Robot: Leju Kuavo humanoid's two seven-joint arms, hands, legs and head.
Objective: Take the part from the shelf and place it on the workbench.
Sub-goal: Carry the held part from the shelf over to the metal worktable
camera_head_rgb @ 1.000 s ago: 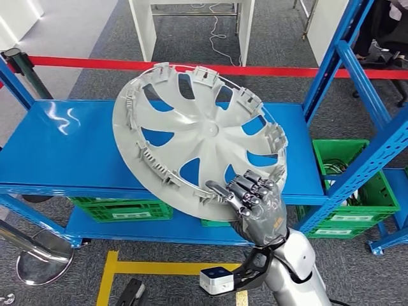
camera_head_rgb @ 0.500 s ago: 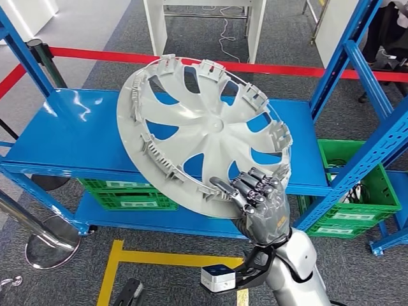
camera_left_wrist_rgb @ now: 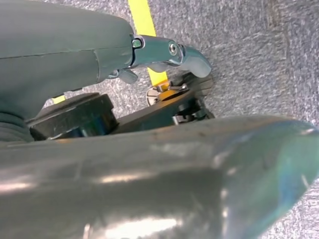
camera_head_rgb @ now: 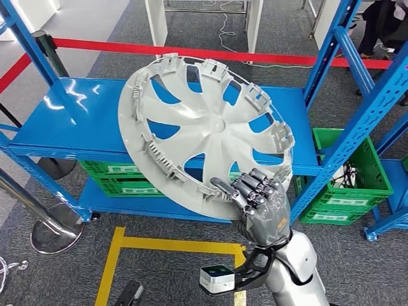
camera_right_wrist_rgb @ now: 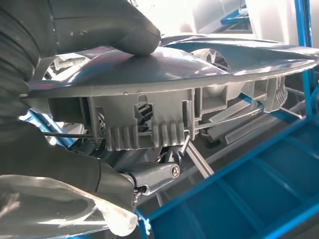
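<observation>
1. The head view is bright and evenly lit from overhead, with white glare on the blue shelf [camera_head_rgb: 72, 121] at far left.
2. Both wrist views are darker, with close surfaces blurred.
3. The right wrist background is blown out white.

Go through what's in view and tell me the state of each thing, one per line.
Hubcap: lifted, tilted, held at its rim.
Right hand: grips the hubcap's near edge.
Blue shelf: top level bare where it shows.
Green crates: sit low in the rack.
Left hand: open or shut, cannot tell.

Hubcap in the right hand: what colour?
Light grey hubcap, gripped by the right hand; clearest in the head view.
</observation>
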